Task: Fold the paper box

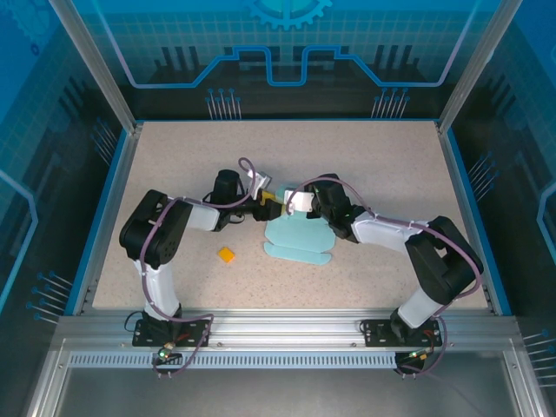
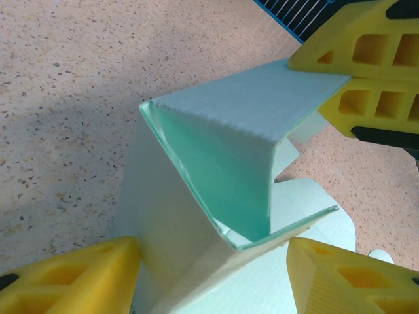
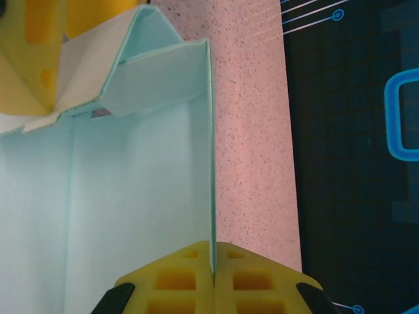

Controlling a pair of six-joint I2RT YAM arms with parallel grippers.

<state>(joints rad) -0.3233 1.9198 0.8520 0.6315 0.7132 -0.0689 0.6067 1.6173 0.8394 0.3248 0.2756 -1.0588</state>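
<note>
Folding the paper box [image 1: 297, 236] near the middle of the table [image 1: 391, 165], seemingly about halfway: standing up far-end walls, leaving near-edge flaps lying flat. Clamping a raised wall edge in the right gripper [image 3: 213, 261]; straddling the folded corner with the left gripper [image 2: 213, 265], jaws apart.

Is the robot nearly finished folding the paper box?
Not yet, about partway. Done: some walls of the paper box already stand up at one end. In hand: the right hand pinches one upright wall, and the left hand sits open around the folded corner. Left: the rounded flaps nearest the arms lie flat on the table.
</note>
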